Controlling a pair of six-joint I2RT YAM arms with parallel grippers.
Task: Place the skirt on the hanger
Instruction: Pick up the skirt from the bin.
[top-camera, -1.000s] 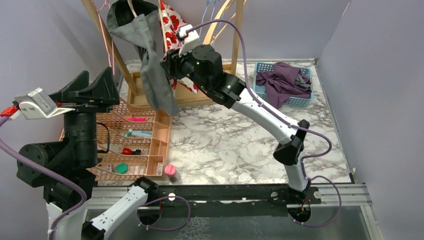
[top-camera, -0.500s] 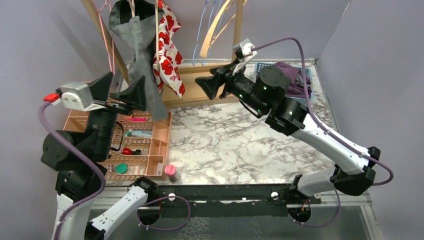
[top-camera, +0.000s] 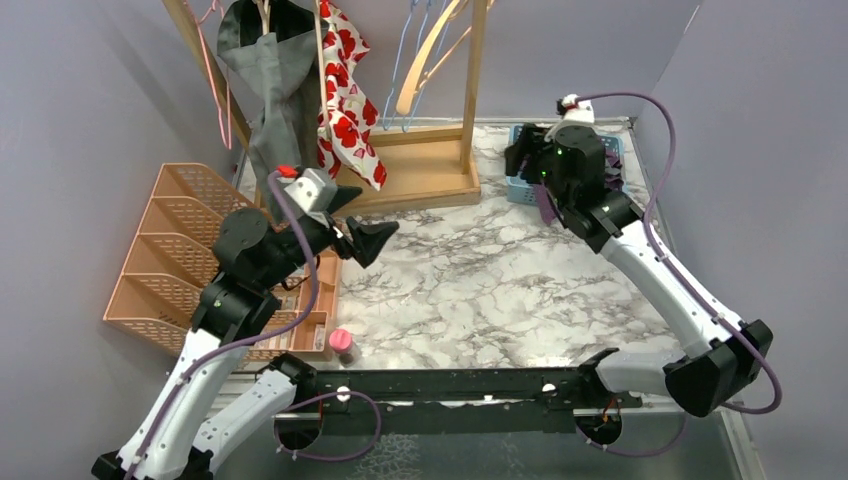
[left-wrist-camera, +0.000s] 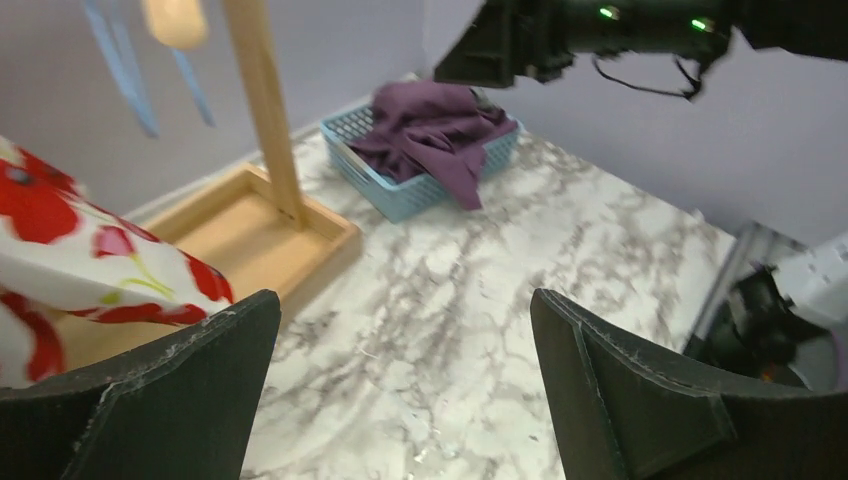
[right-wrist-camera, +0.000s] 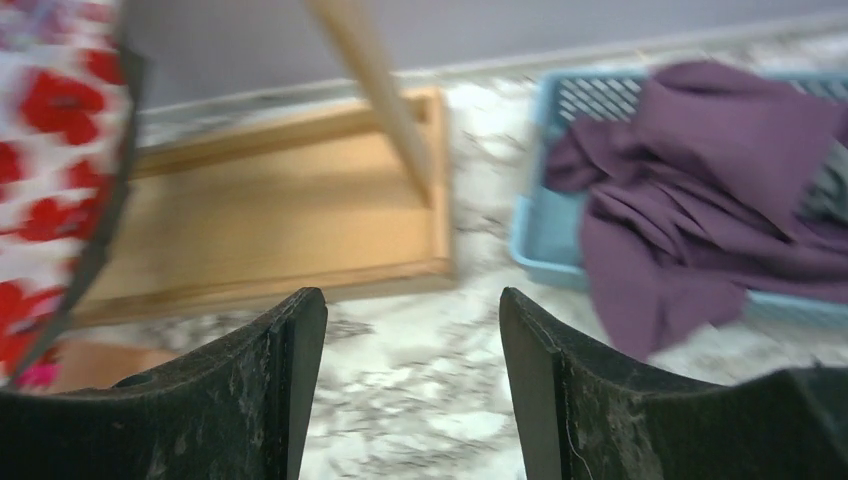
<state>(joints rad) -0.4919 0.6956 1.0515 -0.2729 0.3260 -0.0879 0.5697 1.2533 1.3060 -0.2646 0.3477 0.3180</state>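
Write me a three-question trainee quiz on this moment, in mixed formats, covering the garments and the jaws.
1. Where does the crumpled purple cloth lie?
A) in the light blue plastic basket
B) on the bare marble tabletop
C) in the peach slotted organiser
2. True or false: the right arm's jaws are shut on the purple cloth.
3. Name the garment hanging beside the grey fabric skirt on the wooden clothes rack.

Key:
1. A.
2. False: the right arm's jaws stand open, holding nothing.
3. The white cloth with red flowers.
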